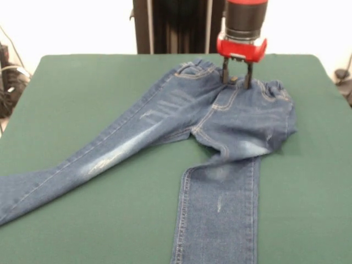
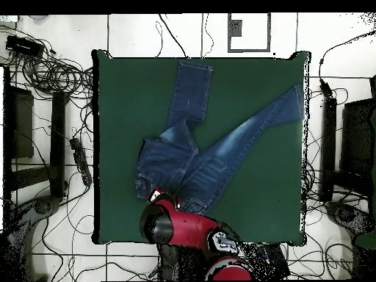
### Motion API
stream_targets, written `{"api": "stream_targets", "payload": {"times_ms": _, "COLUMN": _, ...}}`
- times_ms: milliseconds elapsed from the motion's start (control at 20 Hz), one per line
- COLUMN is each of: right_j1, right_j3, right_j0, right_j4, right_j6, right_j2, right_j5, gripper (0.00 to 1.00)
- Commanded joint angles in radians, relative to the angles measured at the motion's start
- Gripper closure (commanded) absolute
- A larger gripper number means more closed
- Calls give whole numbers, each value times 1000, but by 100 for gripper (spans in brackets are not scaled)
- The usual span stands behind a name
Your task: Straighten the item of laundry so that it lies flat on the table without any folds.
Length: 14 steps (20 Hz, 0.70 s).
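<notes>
A pair of blue jeans (image 1: 231,121) lies on the dark green table (image 1: 82,99). Its waistband is at the far side, under my gripper. One leg runs to the near left and the other to the near edge. The seat bunches over the top of the nearer leg. My gripper (image 1: 237,77) stands upright over the middle of the waistband, its fingers apart and their tips touching the denim. In the overhead view the jeans (image 2: 194,158) spread in a V on the table (image 2: 117,110). There the arm covers most of the gripper (image 2: 156,196).
Cables and dark equipment lie on the floor around the table (image 2: 51,73). The robot's black pedestal (image 1: 176,25) stands behind the table's far edge. One jeans leg reaches the table's edge (image 2: 297,95).
</notes>
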<state>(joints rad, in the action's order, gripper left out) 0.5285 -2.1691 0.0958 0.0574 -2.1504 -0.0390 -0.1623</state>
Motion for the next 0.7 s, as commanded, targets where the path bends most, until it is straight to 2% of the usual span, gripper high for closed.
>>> {"api": "stream_targets", "payload": {"times_ms": 50, "right_j1": -86, "right_j3": -154, "right_j0": 22, "right_j4": -7, "right_j6": -198, "right_j2": -195, "right_j5": 85, "gripper": 0}}
{"api": "stream_targets", "payload": {"times_ms": 200, "right_j1": -136, "right_j3": -152, "right_j0": 26, "right_j4": -20, "right_j6": -192, "right_j2": -196, "right_j5": 35, "gripper": 0}}
{"api": "stream_targets", "payload": {"times_ms": 450, "right_j1": -245, "right_j3": -80, "right_j0": 46, "right_j4": -61, "right_j6": -148, "right_j2": -178, "right_j5": -17, "gripper": 0}}
{"api": "stream_targets", "payload": {"times_ms": 700, "right_j1": -263, "right_j3": -54, "right_j0": 35, "right_j4": -62, "right_j6": -145, "right_j2": -155, "right_j5": -21, "gripper": 0}}
